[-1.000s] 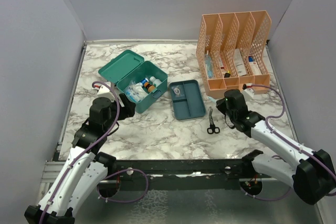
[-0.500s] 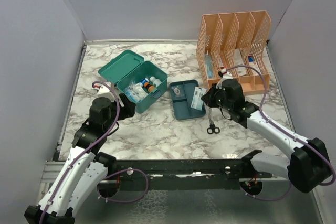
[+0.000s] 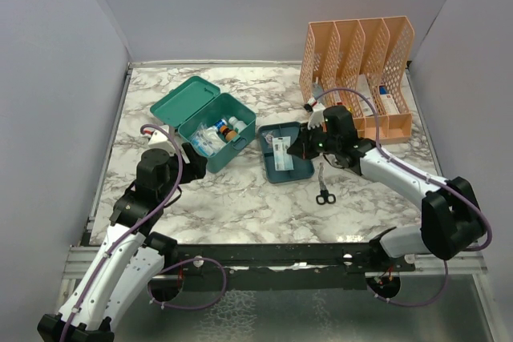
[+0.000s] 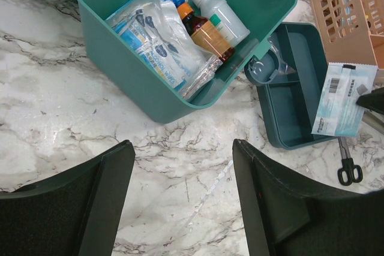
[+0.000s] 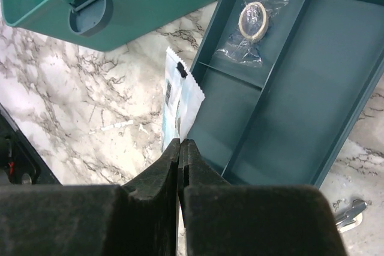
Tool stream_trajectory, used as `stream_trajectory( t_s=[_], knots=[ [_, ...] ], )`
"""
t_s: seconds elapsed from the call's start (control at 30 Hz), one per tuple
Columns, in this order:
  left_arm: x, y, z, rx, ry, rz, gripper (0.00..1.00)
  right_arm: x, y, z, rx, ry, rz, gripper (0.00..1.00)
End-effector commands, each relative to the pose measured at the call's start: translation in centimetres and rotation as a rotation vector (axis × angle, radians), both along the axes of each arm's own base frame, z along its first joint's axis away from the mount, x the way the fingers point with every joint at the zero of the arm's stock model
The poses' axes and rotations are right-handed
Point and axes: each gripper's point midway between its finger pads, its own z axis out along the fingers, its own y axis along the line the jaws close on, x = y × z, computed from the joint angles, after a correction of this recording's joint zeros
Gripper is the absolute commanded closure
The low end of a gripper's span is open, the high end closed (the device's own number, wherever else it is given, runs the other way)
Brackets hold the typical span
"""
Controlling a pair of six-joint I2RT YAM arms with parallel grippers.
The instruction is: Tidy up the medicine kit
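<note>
The medicine kit (image 3: 227, 135) stands open at the back left, a teal box with its lid (image 3: 184, 98) folded back. Bottles and blue-white packets (image 4: 162, 46) fill it. Its divided insert tray (image 3: 292, 167) lies on the marble just right of it. My right gripper (image 3: 298, 148) is shut on a flat white-and-blue packet (image 5: 178, 103) that hangs over the tray's left edge (image 5: 211, 46). A small clear bag with a tape roll (image 5: 252, 21) lies in one tray compartment. My left gripper (image 4: 183, 154) hovers open in front of the box (image 4: 150, 97), with nothing between its fingers.
A peach lattice file organizer (image 3: 357, 70) with boxes in its slots stands at the back right. Small black-handled scissors (image 3: 323, 187) lie on the marble right of the tray. Grey walls close in both sides and the back.
My right arm has swung left from the peach organizer to over the insert tray, carrying the packet. The left arm has not moved.
</note>
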Motion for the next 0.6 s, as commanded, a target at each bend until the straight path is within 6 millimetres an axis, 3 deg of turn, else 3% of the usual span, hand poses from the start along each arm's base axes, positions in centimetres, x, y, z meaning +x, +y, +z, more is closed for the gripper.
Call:
stream_trajectory(
  t_s=[0.0, 0.57],
  knots=[
    [0.1, 0.2, 0.2, -0.004, -0.015, 0.013, 0.30, 0.2, 0.7, -0.7, -0.042, 0.000, 0.047, 0.99],
    [0.1, 0.2, 0.1, -0.001, -0.011, 0.014, 0.30, 0.9, 1.8, -7.2, -0.151, 0.140, 0.020, 0.99]
  ],
)
